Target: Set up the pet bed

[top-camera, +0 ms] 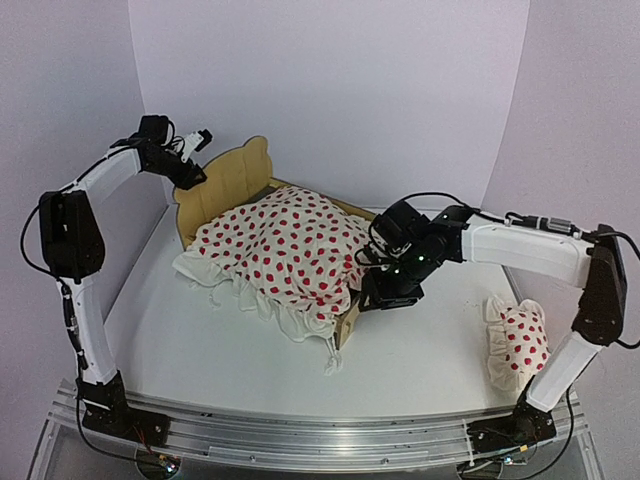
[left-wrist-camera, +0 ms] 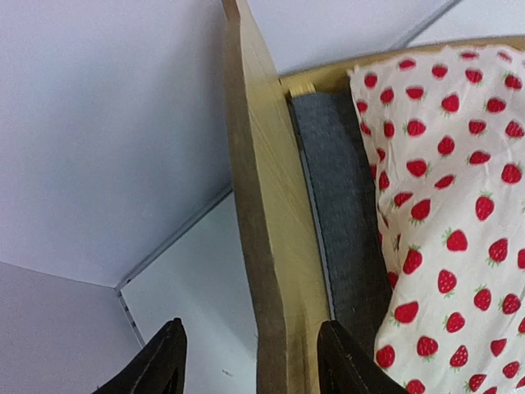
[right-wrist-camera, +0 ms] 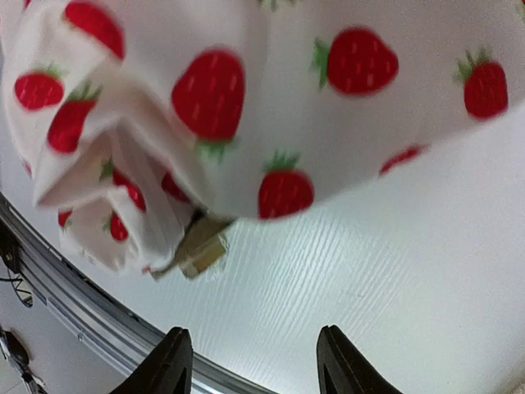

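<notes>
The pet bed (top-camera: pixel 228 182) stands at the back left of the table, its wavy plywood headboard upright. The white red-dotted duvet (top-camera: pixel 285 248) covers most of it and spills over the front. My left gripper (top-camera: pixel 192 150) is open at the headboard's top left. In the left wrist view the left gripper (left-wrist-camera: pixel 250 368) straddles the headboard edge (left-wrist-camera: pixel 271 230), with the grey fabric base (left-wrist-camera: pixel 340 189) and the duvet (left-wrist-camera: pixel 451 205) beside it. My right gripper (top-camera: pixel 385 290) is open and empty by the foot end. In the right wrist view the right gripper (right-wrist-camera: pixel 254 365) is below the hanging duvet (right-wrist-camera: pixel 271 107), and a plywood corner (right-wrist-camera: pixel 201 250) peeks out.
The small red-dotted pillow (top-camera: pixel 520 340) lies at the right by the right arm's base. White walls enclose the back and both sides. The table's metal front rail (top-camera: pixel 320 435) also shows in the right wrist view (right-wrist-camera: pixel 74 300).
</notes>
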Action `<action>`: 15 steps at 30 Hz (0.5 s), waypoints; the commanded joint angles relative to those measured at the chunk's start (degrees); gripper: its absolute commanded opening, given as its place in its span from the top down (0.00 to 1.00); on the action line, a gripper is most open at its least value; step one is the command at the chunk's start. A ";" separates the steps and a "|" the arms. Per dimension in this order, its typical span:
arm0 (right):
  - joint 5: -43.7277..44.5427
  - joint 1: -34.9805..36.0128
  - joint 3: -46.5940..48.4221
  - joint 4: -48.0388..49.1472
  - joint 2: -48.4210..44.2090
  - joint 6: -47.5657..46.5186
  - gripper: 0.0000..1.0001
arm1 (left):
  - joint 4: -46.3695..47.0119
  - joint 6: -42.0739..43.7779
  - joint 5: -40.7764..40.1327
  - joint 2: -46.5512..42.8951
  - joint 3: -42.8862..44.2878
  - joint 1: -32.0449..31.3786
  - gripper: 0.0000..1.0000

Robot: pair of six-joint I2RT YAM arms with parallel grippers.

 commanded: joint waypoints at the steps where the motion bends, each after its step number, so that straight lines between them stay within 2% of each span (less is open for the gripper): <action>1: 1.85 -2.45 1.81 -9.65 -6.74 2.76 0.46 | 3.96 -2.96 4.81 8.62 13.52 -1.00 0.38; 5: -0.56 -10.19 8.77 -14.22 -7.03 0.85 0.46 | 5.70 -4.98 7.30 5.56 12.88 -1.02 0.32; 8: -0.83 -17.97 18.08 -15.99 -3.15 -3.80 0.45 | 4.92 -5.43 10.39 1.44 10.02 -1.23 0.31; 11: -0.97 -27.27 29.48 -16.24 6.01 -9.78 0.44 | -4.04 -4.24 15.09 -2.80 8.33 -1.44 0.31; 15: -1.39 -34.75 49.38 -16.01 24.40 -14.52 0.44 | -15.58 7.24 22.39 -12.35 -0.77 -1.55 0.28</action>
